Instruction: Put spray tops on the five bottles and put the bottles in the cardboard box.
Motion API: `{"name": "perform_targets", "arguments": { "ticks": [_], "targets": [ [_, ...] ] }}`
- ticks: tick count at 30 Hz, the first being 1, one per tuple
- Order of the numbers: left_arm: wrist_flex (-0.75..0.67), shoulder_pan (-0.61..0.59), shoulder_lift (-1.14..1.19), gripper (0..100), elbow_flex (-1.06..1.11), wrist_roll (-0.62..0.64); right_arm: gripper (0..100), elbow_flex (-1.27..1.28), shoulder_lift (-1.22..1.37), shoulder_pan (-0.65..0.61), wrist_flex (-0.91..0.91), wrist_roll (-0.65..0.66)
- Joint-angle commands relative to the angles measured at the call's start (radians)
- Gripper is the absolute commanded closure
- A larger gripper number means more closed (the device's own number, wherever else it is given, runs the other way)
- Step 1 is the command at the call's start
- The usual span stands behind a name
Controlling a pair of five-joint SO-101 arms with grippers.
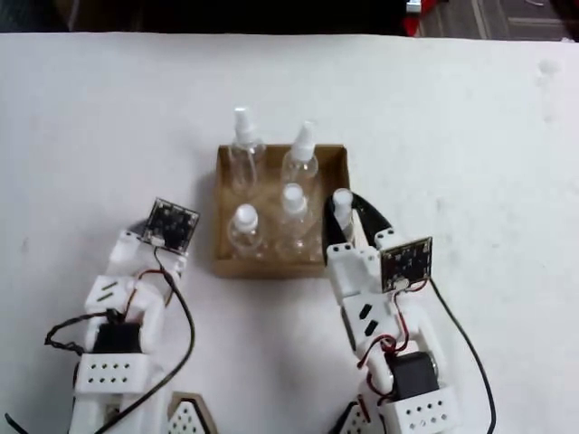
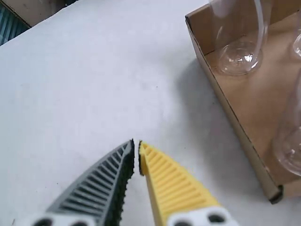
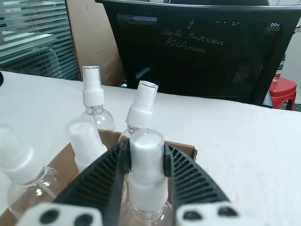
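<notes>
At mid-table, a shallow brown cardboard box sits well in from the edges of the white table. Bare surface lies open to its left, right and far sides, and the two arms crowd the near side. In the box stand four clear plastic bottles with white spray tops, all upright: two by the far wall and two nearer. The fifth bottle, also clear and white-topped, is at the box's right near corner, hard by the right wall. The right gripper has its black fingers clamped on that spray top from both sides. The gripper hides the bottle's base, so cannot tell if it rests on the box floor or hangs above it. The left gripper, one grey finger and one yellow, has its tips together on nothing, low over bare table near the box's left wall, apart from it. A black mesh chair stands beyond the far table edge.
</notes>
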Motion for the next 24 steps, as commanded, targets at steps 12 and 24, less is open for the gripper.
{"name": "perform_targets", "arguments": {
  "ticks": [12, 24],
  "targets": [
    [-0.023, 0.010, -0.015, 97, -0.034, -0.009, 98.3, 0.043, -0.007, -0.058, 0.036, -0.002],
    [-0.023, 0.008, -0.015, 97, -0.034, -0.009, 83.5, 0.021, -0.007, -0.019, 0.099, 0.000]
  ]
}}
